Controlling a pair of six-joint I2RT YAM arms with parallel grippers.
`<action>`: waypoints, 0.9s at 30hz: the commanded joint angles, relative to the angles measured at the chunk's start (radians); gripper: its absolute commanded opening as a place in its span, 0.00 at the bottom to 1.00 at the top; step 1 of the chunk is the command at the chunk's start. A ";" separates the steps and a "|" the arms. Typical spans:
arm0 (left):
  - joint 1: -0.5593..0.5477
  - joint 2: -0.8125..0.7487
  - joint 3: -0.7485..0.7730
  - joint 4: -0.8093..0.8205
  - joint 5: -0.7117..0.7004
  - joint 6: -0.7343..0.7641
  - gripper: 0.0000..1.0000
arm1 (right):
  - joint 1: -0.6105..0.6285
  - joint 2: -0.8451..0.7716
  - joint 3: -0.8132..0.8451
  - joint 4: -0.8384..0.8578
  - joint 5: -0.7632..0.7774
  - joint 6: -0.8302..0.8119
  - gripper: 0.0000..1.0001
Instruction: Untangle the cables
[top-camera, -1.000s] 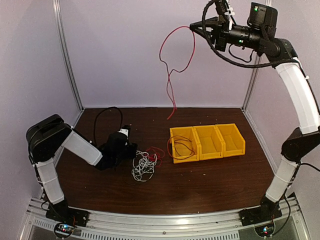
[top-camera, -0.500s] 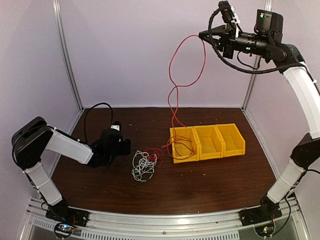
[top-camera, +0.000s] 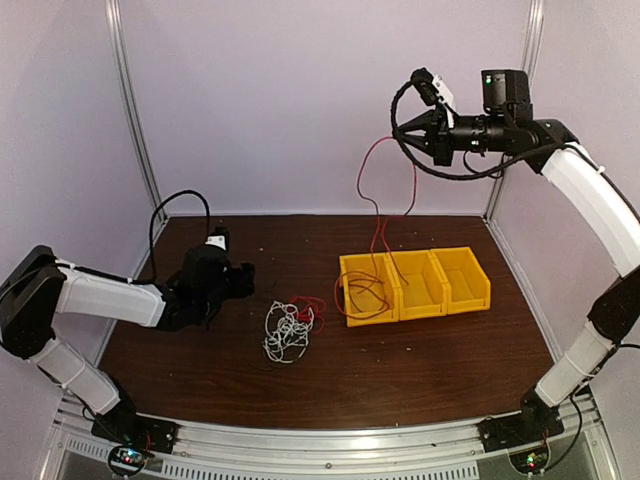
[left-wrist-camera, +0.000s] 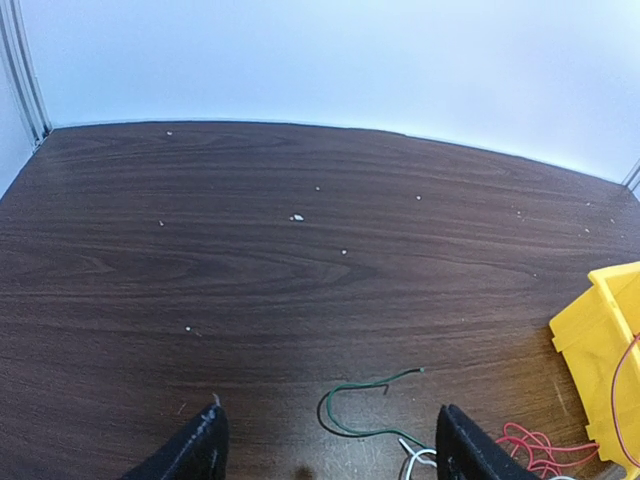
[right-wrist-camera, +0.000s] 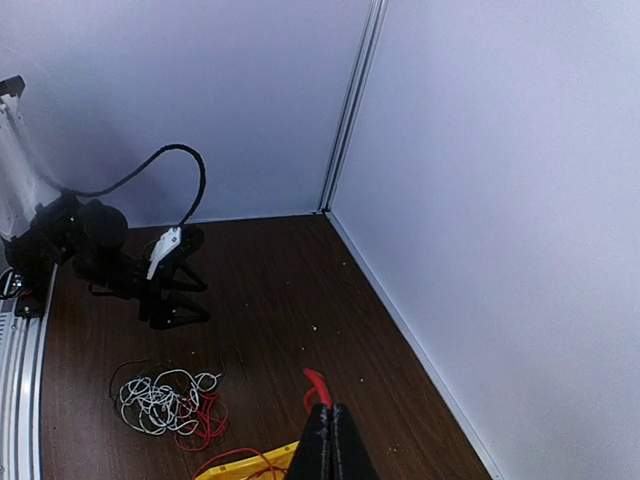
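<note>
From behind the arms the top camera overlooks the whole table (top-camera: 420, 385), the left wrist skims low toward the back wall (left-wrist-camera: 320, 60), and the right wrist looks down from high; all share the cable clump (top-camera: 288, 331).

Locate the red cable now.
Top view: the red cable hangs from the right gripper, high on the right, and trails down into the leftmost yellow bin.

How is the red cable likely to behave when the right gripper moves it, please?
Probably floppy: the red cable hangs in slack curves from the right gripper. Likely light, since it is so thin. Its lower end dangles at the yellow bins and might catch on a rim.
</note>
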 joint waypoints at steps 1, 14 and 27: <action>0.003 -0.018 -0.017 0.007 -0.019 -0.014 0.72 | -0.046 -0.032 -0.072 0.082 0.007 -0.007 0.00; 0.003 -0.017 -0.017 0.005 -0.009 -0.010 0.72 | -0.059 0.017 -0.268 0.238 -0.057 0.073 0.00; 0.003 0.015 0.022 0.055 0.144 0.044 0.71 | 0.140 0.047 -0.601 -0.068 0.181 -0.427 0.39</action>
